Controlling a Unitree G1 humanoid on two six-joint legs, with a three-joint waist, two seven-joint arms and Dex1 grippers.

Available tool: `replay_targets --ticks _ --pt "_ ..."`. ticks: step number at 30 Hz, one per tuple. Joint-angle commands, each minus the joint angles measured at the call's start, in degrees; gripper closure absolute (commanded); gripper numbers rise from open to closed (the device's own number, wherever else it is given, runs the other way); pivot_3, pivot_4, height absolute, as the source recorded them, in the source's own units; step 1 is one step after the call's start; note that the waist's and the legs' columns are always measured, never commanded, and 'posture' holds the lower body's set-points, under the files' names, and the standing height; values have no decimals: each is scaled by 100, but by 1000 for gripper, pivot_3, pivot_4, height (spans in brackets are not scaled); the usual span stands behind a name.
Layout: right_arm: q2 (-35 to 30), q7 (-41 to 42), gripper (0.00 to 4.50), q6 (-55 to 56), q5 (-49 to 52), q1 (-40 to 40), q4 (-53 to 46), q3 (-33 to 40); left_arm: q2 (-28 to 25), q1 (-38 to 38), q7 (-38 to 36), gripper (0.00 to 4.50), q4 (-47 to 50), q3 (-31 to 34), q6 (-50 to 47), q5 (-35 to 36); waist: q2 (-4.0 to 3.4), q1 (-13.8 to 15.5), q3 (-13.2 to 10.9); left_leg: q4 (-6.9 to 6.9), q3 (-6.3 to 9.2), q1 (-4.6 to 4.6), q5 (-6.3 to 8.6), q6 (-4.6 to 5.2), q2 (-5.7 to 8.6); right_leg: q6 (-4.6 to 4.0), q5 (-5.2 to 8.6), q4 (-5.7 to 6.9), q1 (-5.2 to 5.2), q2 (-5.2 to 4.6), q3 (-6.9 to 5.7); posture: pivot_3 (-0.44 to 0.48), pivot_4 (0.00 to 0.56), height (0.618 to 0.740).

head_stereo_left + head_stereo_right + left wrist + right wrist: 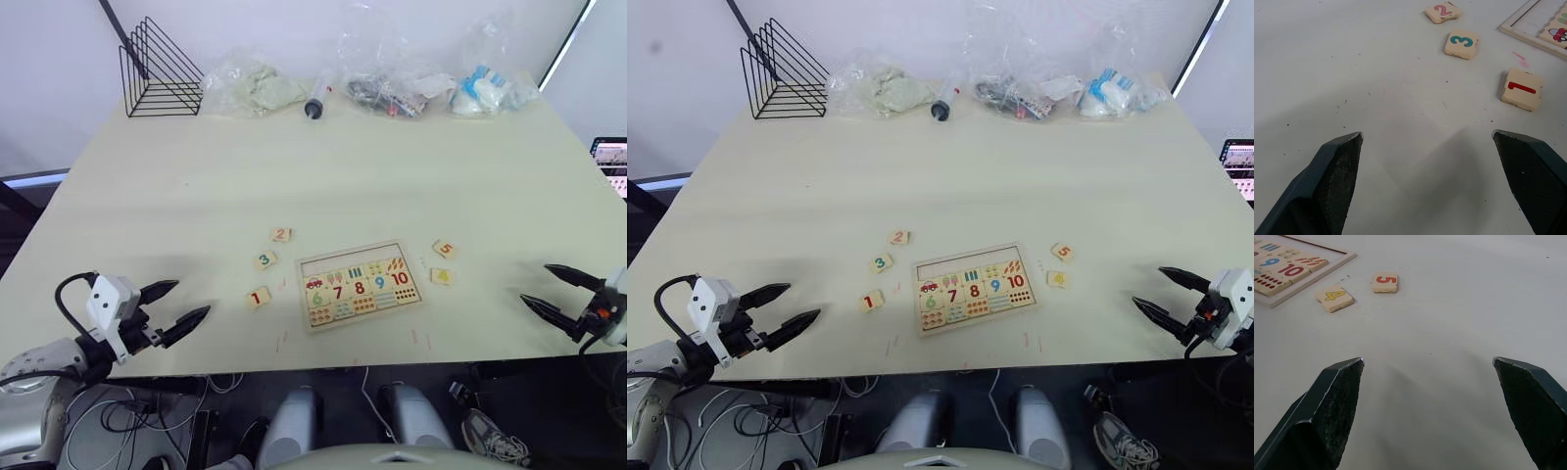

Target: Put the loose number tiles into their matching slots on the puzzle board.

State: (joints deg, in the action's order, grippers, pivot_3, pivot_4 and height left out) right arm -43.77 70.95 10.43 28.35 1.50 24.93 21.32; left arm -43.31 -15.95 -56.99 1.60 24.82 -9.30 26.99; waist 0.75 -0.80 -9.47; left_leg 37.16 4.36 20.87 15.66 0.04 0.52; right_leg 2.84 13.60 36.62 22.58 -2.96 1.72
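Left wrist view is showing the left gripper (1427, 181) with its two black fingers (1337, 181) spread wide and holding nothing, hovering over bare table (1352, 73). Ahead of it, the tile 1 (1521, 88) is lying at about 1 o'clock, with the tile 3 (1462, 43) and the tile 2 (1442, 11) farther out towards 12.

The right gripper (1427, 416) is likewise gaping wide and empty; the tile 4 (1334, 297) and the tile 5 (1384, 282) are sitting at roughly 11 o'clock from it, just beside each other.

From the head, the puzzle board (359, 285) is lying flat near the table's front edge, between the grippers. Its slots (345, 263) are running empty along the far long edge. Tiles 1, 2 and 3 are lying off the board towards 9 o'clock, tiles 4 and 5 towards 3 o'clock, none touching the frame.

A wire rack (157, 70) and plastic bags (257, 86) are lining the far edge.
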Motion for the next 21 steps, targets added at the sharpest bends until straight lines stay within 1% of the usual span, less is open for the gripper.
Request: replay_targets --ticks 1,10,21 --pt "14 27 79 262 27 -51 106 227 -44 -1 -60 0 -35 72 183 -79 0 0 0 0 0 0 0 0 0 0 0 0 0 0 0 0 150 740" --pt "83 170 79 623 19 -273 554 186 -19 68 -203 0 -299 5 487 -214 0 -2 0 0 -3 -1 0 0 1 1 -1 0 -1 0 1 0 150 740" --pt "63 297 79 666 25 -491 735 148 -9 151 -293 0 -458 -36 659 -254 2 -1 2 1 -4 -3 0 0 1 3 -2 0 -2 0 3 0 150 740"
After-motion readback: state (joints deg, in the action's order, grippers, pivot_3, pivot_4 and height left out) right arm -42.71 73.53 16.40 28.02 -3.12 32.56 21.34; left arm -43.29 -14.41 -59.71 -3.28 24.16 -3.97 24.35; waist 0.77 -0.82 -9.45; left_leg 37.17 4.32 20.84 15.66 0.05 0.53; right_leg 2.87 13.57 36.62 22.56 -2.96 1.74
